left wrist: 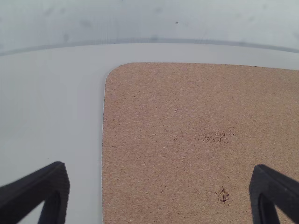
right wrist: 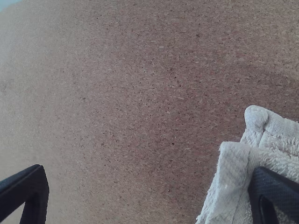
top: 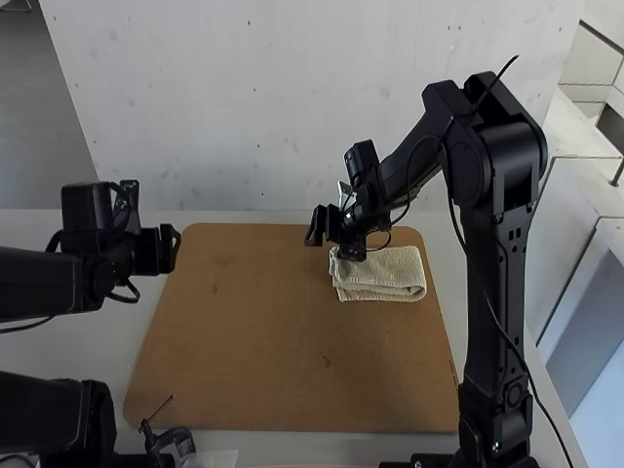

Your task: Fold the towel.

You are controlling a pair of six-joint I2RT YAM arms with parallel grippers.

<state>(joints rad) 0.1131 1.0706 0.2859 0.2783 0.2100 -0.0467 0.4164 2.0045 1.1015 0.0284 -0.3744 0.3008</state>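
Two tools, both released, fingers wide apart. Towel (top: pixel 398 270) is folded in layers on the brown board (top: pixel 244 331), under and right of the right tool (top: pixel 334 241), one finger over its edge; can't tell if touching. Left tool (top: pixel 170 249) hangs well left of the towel, near the board's far-left corner.
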